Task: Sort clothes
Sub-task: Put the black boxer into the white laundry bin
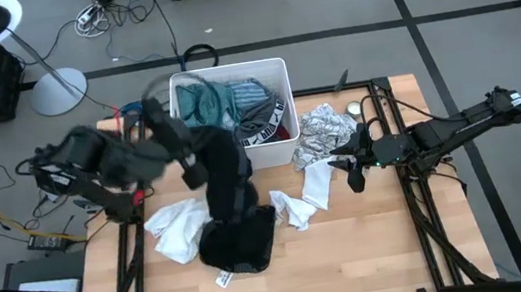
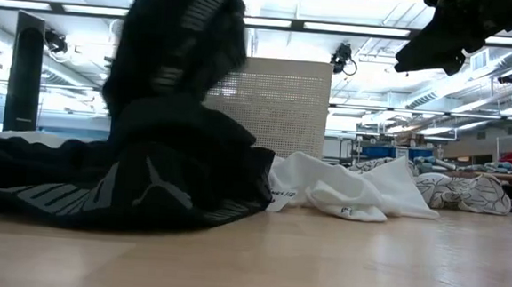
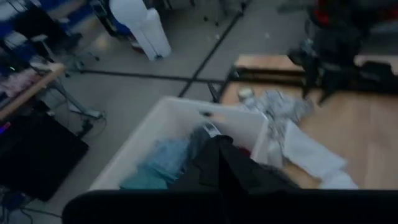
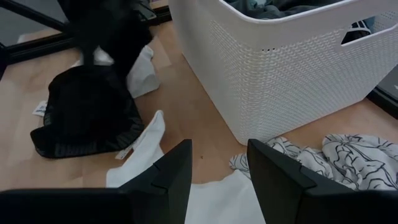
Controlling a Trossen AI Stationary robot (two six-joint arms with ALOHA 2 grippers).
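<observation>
Item 1: black garment (image 1: 237, 232), lying heaped near the worktop's (image 1: 356, 254) middle while another is hanging from my left end effector (image 1: 193, 170), which is clamping it just in front of the white tub (image 1: 271, 150).
Item 2: white garments (image 1: 178, 227), lying either side of the black heap.
Item 3: my right end effector (image 1: 352, 169), hovering with fingers apart over white cloth (image 1: 318, 184).
Item 4: patterned garment (image 1: 324, 132), resting beside the tub.
Item 5: teal, striped and grey garments (image 1: 225, 105), sitting inside the tub at the far edge.
</observation>
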